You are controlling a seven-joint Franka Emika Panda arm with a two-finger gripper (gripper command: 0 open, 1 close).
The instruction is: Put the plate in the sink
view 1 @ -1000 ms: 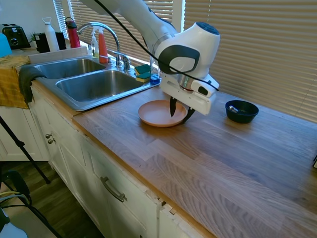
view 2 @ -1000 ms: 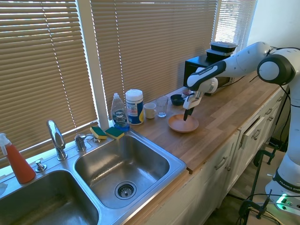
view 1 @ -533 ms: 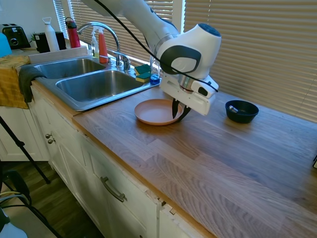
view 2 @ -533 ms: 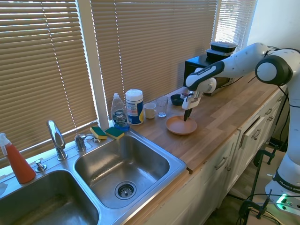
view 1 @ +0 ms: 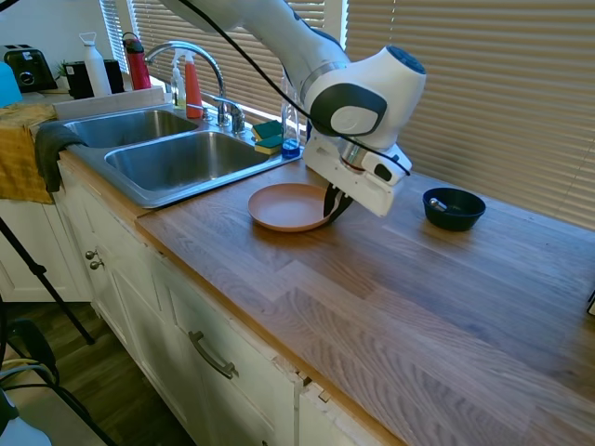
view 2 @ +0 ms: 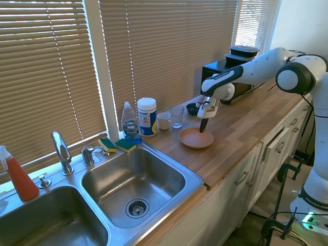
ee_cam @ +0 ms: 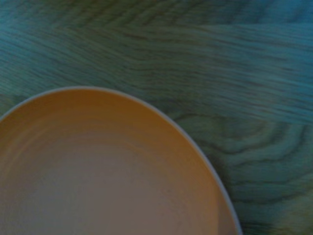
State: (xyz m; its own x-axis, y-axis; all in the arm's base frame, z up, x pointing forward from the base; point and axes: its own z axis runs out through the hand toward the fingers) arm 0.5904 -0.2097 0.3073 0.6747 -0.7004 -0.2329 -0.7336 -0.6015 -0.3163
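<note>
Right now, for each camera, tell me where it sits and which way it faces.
First exterior view: stands off the counter's front edge, facing the blinds; plate centre, sink to picture-left, dark bowl to picture-right; forearm and gripper show.
Second exterior view: above the sink end, looking down the counter; whole arm enters from picture-right, gripper at the plate.
Wrist view: looks down on plate and wood; no robot parts visible.
Shared: all three show the plate.

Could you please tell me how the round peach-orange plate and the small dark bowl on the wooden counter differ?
The round peach-orange plate is wide and shallow; the small dark blue-black bowl is narrower and deeper. The plate lies nearer the stainless steel sink, with the pincer at its rim; the bowl stands alone. Both rest upright on the wooden counter.
</note>
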